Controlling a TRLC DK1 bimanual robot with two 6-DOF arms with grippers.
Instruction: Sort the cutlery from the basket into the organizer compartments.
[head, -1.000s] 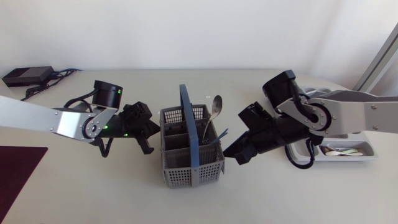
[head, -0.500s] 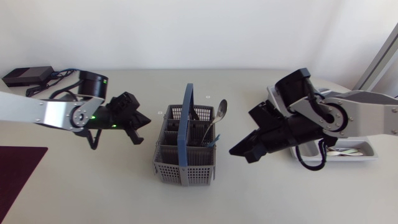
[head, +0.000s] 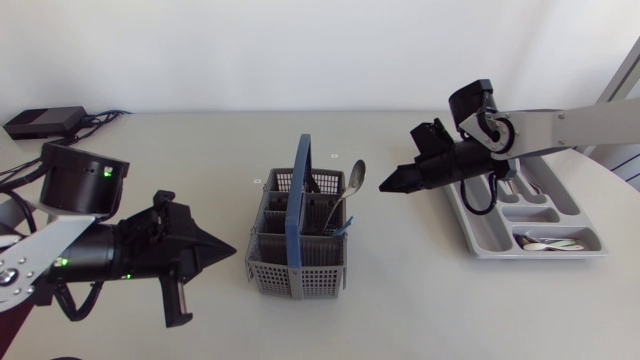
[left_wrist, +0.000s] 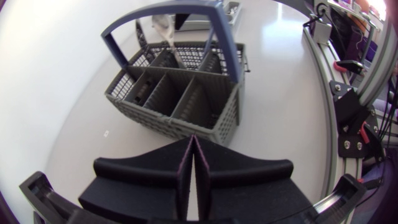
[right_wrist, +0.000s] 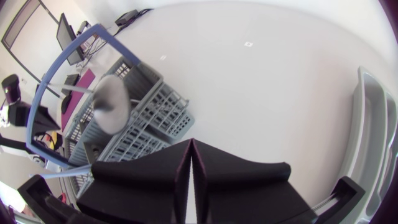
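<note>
The grey cutlery basket with a blue handle stands mid-table; a metal spoon and a blue-handled piece stick out of it. The grey organizer tray lies at the right with some cutlery in its nearest compartment. My left gripper is shut and empty, left of the basket, pointing at it. The left wrist view shows its tip short of the basket. My right gripper is shut and empty, between spoon and organizer. Ahead of its tip are the spoon and the basket.
A black power brick with cables lies at the back left. The organizer's rim runs beside my right gripper. Bare tabletop lies in front of the basket and between it and the organizer.
My left arm drew back from the basket's far left to its near left. My right arm pulled back toward the organizer. The basket shifted slightly left early on, then stayed.
</note>
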